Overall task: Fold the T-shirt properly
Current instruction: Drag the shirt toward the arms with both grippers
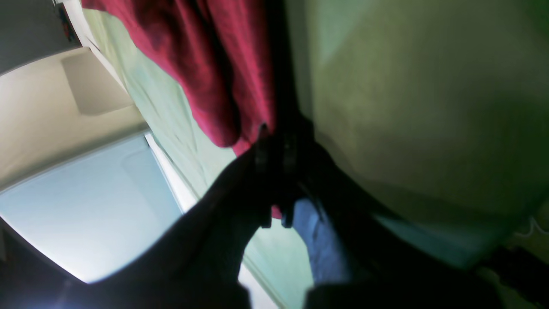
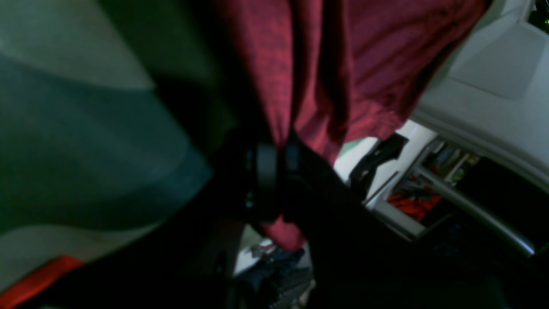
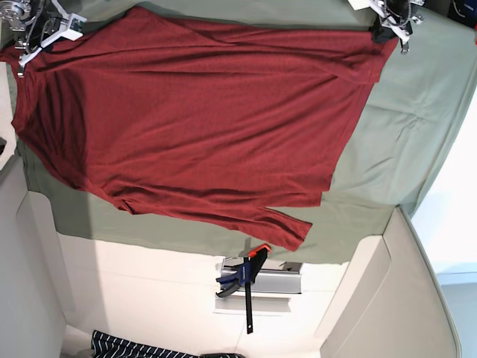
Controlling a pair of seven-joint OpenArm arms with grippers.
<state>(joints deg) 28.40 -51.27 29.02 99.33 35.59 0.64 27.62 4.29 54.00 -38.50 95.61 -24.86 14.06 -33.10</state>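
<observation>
A dark red T-shirt (image 3: 201, 127) is spread wide over the green table cloth (image 3: 406, 127), held taut along its top edge. At the top right of the base view, my left gripper (image 3: 386, 24) pinches one corner. In the left wrist view its dark fingers (image 1: 262, 159) are shut on a bunched red fold (image 1: 214, 77). My right gripper (image 3: 46, 31) holds the opposite corner at the top left. The right wrist view shows it shut on the red fabric (image 2: 326, 64), with a tuft poking out below the fingers (image 2: 266, 180). One sleeve (image 3: 287, 227) lies toward the cloth's lower edge.
A bar clamp (image 3: 247, 280) with an orange and blue handle sits on a metal rail below the cloth. Striped fabric (image 3: 138, 347) lies at the bottom edge. White panels (image 3: 373, 298) border the table on both sides.
</observation>
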